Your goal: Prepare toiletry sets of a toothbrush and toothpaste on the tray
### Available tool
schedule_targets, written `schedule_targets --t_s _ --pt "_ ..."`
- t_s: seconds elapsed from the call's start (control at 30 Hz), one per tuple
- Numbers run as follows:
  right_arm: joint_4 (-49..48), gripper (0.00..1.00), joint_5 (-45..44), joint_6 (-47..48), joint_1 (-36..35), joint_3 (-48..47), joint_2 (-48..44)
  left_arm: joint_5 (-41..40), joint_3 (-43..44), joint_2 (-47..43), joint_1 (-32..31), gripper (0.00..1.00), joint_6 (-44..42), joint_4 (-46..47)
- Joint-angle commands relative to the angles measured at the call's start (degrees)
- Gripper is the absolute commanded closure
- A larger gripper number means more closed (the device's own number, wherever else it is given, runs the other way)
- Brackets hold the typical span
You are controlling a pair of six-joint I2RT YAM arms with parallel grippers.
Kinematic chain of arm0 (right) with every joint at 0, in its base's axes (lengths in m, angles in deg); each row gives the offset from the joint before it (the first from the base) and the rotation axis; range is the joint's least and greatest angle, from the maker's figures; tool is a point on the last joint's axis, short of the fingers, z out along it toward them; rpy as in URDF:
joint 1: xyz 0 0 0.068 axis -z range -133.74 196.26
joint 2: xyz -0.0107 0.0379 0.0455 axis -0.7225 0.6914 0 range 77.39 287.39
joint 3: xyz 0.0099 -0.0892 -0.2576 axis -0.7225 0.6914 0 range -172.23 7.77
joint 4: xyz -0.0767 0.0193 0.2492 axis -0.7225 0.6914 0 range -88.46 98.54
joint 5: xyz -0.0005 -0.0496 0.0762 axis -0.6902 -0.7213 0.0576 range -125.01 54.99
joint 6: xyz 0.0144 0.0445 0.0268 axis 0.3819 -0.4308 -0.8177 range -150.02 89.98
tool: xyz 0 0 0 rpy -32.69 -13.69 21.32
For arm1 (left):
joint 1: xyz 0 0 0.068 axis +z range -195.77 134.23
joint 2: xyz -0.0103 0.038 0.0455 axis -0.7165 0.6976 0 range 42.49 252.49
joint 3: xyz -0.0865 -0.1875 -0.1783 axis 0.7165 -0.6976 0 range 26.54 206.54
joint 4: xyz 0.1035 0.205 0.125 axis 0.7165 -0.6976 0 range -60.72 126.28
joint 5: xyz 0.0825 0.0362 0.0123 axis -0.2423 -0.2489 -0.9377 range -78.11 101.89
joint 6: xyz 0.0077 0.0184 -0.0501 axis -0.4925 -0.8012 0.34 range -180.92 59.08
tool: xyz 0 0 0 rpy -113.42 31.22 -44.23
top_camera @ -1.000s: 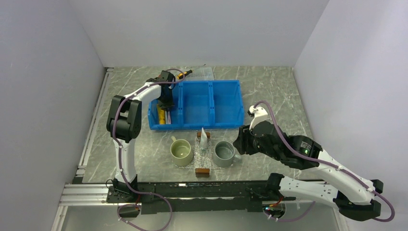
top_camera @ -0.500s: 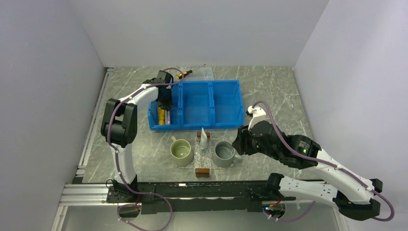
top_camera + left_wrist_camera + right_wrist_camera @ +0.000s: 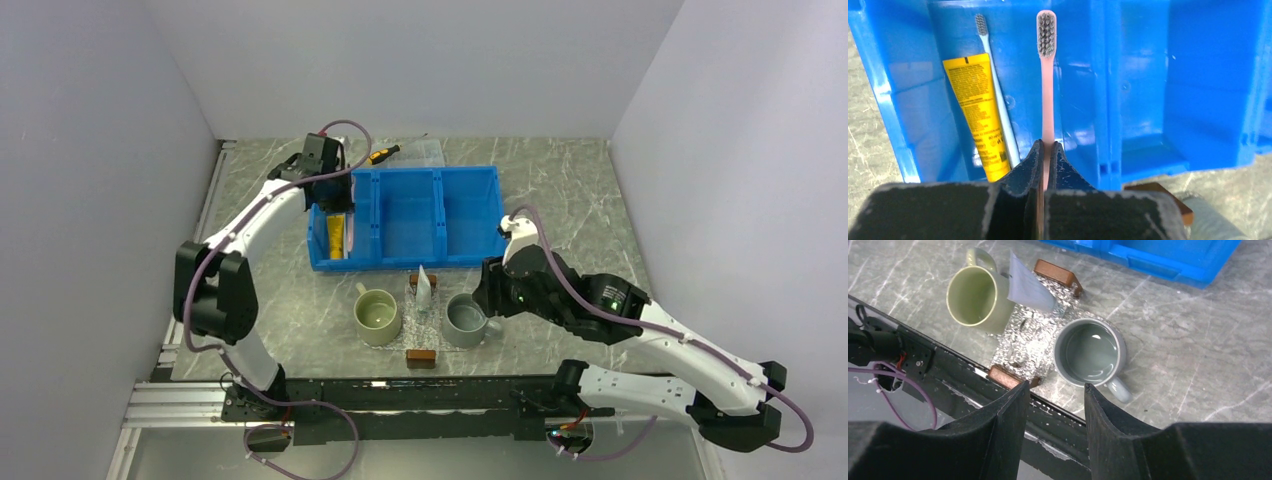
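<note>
My left gripper is shut on the handle of a thin pink toothbrush and holds it bristles forward above the left compartment of the blue bin. In the top view this gripper is over the bin's far left corner. The clear tray with brown block handles lies between two mugs. A pale white toothpaste tube leans tilted at the tray's far end; it also shows in the top view. My right gripper is open and empty, above the table near the grey mug.
A yellow tube and a light blue toothbrush lie in the bin's left compartment. A green mug stands left of the tray, the grey mug right of it. A yellow-and-black screwdriver and a clear box lie behind the bin.
My left arm has swung out to the left and its gripper has risen and drawn back over the bin's left compartment. My right arm has shifted slightly left.
</note>
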Motion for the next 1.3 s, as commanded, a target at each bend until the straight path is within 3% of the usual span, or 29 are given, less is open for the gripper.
schedule_targets --t_s 0.0,0.17,0.5,0.83,1.03,1.27 --pt "-7.5 0.54 1.9 3.4 -0.2 -3.4 1.1 6.4 -2.3 -8.2 -0.3 1.0 -2.0 1.2" --pt "-11.8 0.53 6.2 6.9 -0.1 -5.0 3.1 12.2 -6.2 -16.3 -0.5 1.0 -3.9 -1.1" --pt "-22.4 0.51 14.1 12.3 -0.2 -2.2 2.1 31.6 -21.6 -34.5 -1.2 1.0 -4.5 -1.0" --pt "-26.9 0.44 23.2 16.5 -0.2 -2.9 5.8 52.4 -37.5 -47.6 -3.2 1.0 -2.4 7.7" --pt "-26.1 0.43 25.9 17.4 -0.2 -3.6 7.7 55.8 -41.1 -52.6 -8.0 1.0 -3.3 8.9" --pt "-24.8 0.42 35.5 20.2 -0.1 -4.2 8.6 58.0 -41.4 -59.0 -14.1 1.0 -6.7 8.4"
